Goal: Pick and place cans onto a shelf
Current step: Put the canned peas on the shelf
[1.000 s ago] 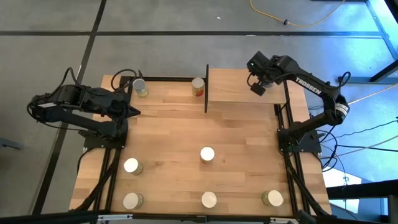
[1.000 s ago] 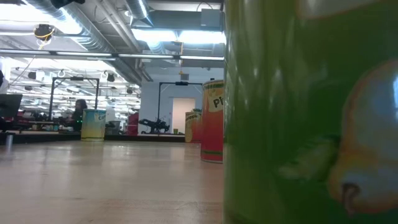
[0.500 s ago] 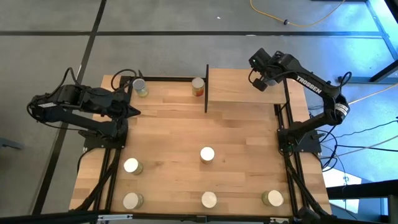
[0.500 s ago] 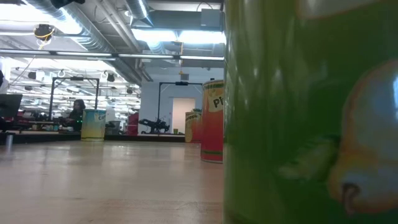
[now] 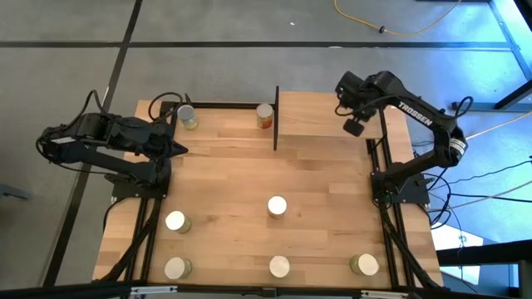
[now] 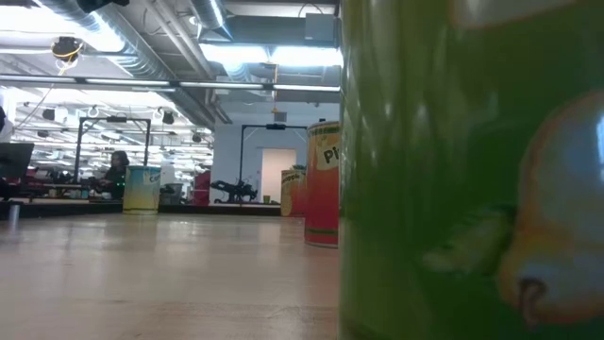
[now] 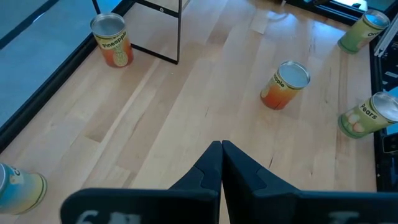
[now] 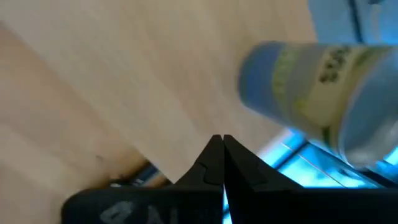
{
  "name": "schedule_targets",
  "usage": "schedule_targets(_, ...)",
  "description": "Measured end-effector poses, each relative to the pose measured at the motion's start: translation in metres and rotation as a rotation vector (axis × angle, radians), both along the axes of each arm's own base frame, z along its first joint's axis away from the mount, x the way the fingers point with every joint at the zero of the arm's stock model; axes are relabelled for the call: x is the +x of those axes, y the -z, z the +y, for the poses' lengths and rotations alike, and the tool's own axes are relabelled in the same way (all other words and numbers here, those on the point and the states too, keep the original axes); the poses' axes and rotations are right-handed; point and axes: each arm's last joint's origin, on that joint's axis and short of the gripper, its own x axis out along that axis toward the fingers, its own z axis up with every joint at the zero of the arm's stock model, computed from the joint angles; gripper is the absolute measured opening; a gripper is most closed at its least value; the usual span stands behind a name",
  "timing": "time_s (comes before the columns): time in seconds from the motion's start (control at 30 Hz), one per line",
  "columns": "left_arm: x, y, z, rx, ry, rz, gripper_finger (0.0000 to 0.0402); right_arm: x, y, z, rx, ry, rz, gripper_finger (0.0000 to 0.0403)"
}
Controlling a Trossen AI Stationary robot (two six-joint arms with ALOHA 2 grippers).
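Note:
My right gripper (image 5: 355,127) hangs shut over the shelf (image 5: 316,116), a light-wood board at the far right with a black upright panel (image 5: 276,119). In the right wrist view its fingers (image 8: 221,149) point down at the board, apart from a blurred can (image 8: 311,93) standing near the board's edge. That can is hidden under the arm in the high view. Two cans (image 5: 265,115) (image 5: 186,116) stand at the far edge. Several more stand nearer, one in the middle (image 5: 277,206). My left gripper (image 5: 180,150) waits shut at the left, above the table.
Near cans stand at the left (image 5: 175,221) (image 5: 176,267), the front middle (image 5: 279,267) and the front right (image 5: 363,265). A green can (image 6: 472,170) fills the low view's right half. Black frame rails run along the table's left and right sides. Bare wood lies between shelf and middle can.
My right gripper has tipped more steeply downward over the shelf and shifted a little toward the table's right edge. No can has moved.

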Motion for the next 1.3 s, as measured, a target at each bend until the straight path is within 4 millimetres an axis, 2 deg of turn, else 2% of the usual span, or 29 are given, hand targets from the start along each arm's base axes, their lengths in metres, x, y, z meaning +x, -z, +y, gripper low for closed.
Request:
schedule_targets(0.33,0.000,0.000,0.000,0.004,-0.005,0.000,0.0000,-0.001,0.006,-0.011,-0.058,0.002,-0.005,0.0000)
schedule_targets(0.53,0.000,0.000,0.000,0.000,-0.009,-0.002,0.0000,-0.005,0.004,-0.017,-0.129,0.007,0.064,0.0000)
schedule_targets(0.87,0.000,0.000,0.000,-0.001,-0.010,-0.002,0.0000,-0.006,0.003,-0.027,-0.181,0.010,0.029,0.0000)
schedule_targets(1.13,0.000,0.000,0.000,-0.001,-0.010,-0.002,0.0000,-0.009,0.003,-0.030,-0.178,0.013,0.039,0.0000)
schedule_targets(1.3,0.000,0.000,0.000,-0.001,-0.009,-0.002,0.0000,-0.007,0.003,-0.021,-0.096,-0.026,0.016,0.0000)
